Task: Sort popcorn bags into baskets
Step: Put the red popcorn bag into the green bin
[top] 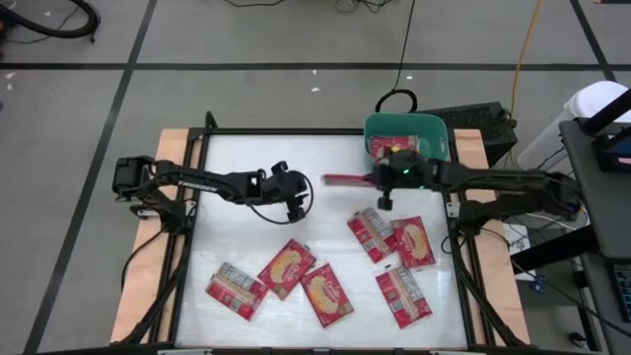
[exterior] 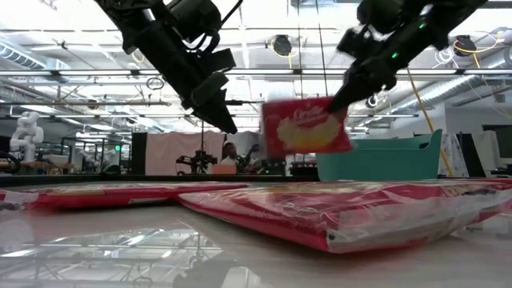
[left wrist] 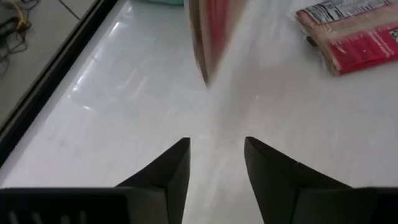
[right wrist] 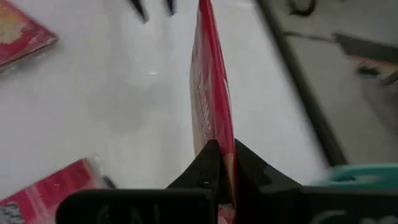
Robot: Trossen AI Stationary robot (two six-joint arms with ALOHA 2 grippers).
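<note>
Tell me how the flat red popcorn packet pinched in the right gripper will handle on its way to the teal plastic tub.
The flat red popcorn packet probably stays fairly stiff: held by one edge in the right gripper, it juts out without drooping. It seems light, since a narrow pinch carries it. Its glossy wrapper could slip or swing, so move gently toward the teal plastic tub.

held popcorn bag [exterior: 306,126]: motion-blurred in low view, print unreadable; edge-on in high view, face hidden.
same bag, right wrist view: top and bottom cut by frame edges.
basket [top: 435,131]: front wall covered by right arm; only part of one bag [top: 391,146] inside shows.
person [exterior: 230,154] in room: too small to tell more.
bag with grey panel [left wrist: 352,35]: cut by right frame edge.
</note>
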